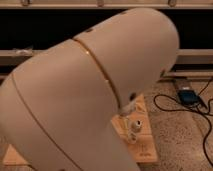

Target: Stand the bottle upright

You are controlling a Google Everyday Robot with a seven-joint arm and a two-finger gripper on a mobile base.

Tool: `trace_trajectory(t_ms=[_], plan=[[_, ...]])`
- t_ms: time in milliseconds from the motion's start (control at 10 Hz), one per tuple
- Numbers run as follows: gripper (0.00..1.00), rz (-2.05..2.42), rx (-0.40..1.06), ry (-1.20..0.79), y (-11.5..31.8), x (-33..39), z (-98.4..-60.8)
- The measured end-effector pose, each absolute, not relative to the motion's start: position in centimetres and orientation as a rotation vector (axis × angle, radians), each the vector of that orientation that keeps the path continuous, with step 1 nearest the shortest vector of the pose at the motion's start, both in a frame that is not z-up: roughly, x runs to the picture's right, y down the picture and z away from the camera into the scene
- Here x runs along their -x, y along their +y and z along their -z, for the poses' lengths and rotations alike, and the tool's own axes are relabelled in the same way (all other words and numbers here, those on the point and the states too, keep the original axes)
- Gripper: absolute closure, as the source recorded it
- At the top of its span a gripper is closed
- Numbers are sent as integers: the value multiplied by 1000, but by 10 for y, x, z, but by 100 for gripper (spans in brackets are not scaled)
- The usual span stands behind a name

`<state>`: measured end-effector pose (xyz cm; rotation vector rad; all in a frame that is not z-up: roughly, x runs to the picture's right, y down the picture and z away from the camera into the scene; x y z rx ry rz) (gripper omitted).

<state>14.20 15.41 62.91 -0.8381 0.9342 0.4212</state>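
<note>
Bottle (135,128) whitish, upright, claw (131,111) above

Our big white arm (85,95) fills most of the camera view. Just under its lower edge our gripper (134,131) hangs over the wooden board (147,147), close to a small pale bottle (135,129). On the speckled floor to the right lie black cables (170,105) and a dark box (189,96).
</note>
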Motion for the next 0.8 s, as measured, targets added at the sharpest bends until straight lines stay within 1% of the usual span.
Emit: trace_trajectory(t_ms=[300,600,800], plan=[[20,-457,841,855,135,-130,-619],[20,-514,841,794,122,-121,-616],[20,-525,842,792,122,-122,-616]])
